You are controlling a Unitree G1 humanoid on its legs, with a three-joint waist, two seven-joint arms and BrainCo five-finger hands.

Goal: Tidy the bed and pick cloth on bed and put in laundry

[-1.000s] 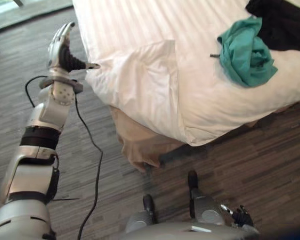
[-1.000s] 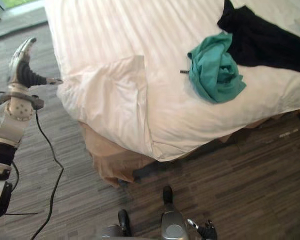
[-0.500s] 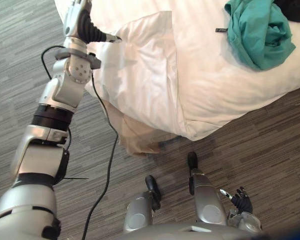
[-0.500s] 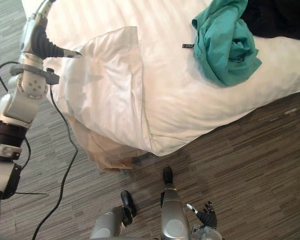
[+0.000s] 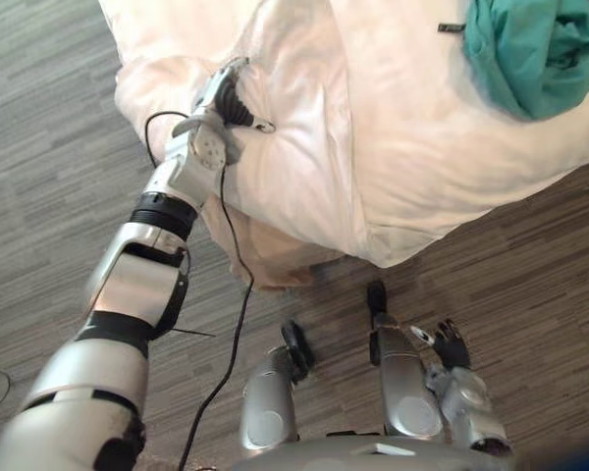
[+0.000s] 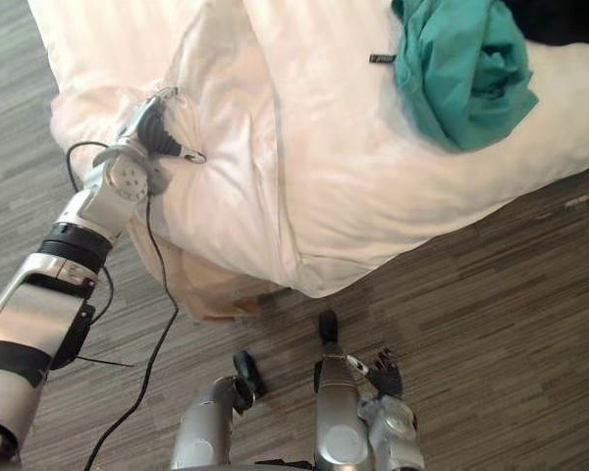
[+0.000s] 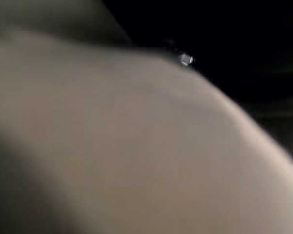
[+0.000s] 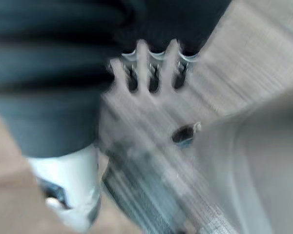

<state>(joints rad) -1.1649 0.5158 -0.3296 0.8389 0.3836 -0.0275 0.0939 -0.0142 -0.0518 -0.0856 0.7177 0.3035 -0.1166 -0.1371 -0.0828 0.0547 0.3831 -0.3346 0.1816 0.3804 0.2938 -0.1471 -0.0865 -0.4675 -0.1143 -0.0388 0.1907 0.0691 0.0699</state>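
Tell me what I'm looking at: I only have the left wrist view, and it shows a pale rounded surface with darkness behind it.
Observer: That is the white duvet. The left hand lies against its folded-back corner, near the edge of the bed.
Operator: Is the cloth for the laundry close to that hand?
Observer: No. The crumpled teal cloth lies on the duvet well off to the robot's right, and neither hand touches it.
Operator: Where is the right hand, then?
Observer: The right hand hangs low over the grey wood-pattern floor, open and holding nothing.
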